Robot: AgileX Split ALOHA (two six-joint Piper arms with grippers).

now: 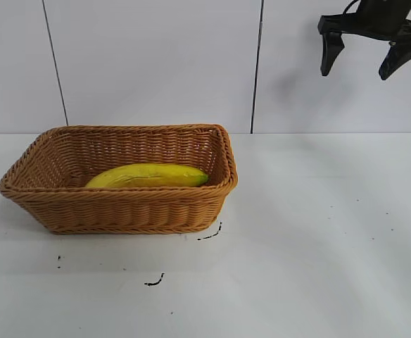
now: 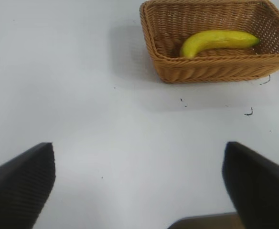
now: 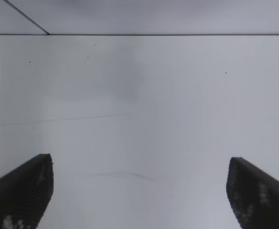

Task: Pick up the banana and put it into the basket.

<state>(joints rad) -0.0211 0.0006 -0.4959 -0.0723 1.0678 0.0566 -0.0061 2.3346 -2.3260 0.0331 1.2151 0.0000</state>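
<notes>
Wicker walls of the basket enclosed the banana, which lay along the floor of the basket close to the near wall, its greenish tip toward the basket's right end wall. By that placement the task looked as good as done, so little was left to spoil.

The right gripper hung high above the table, well to the right of the basket and well above its rim, with its fingers spread wide and nothing between them. Its own wrist view showed only bare table beyond the fingertips. The left gripper also stood spread wide and empty; from its wrist view it hung high over the table, well apart from the basket's end wall.

The likeliest mishap, in my judgement, would have been a careless sweep of either arm back toward the basket: a finger catching the braided rim could have dragged or tipped the light basket and rolled the banana out. A low pass by the left gripper carried the greater risk, since it looked nearer the basket than the right one.

Room was generous. To the right of the basket and in front of it the table lay open, marked only by a few small dark scuffs close to the basket's near right corner. Behind the basket stood the panelled wall, which bounded movement on that side.
</notes>
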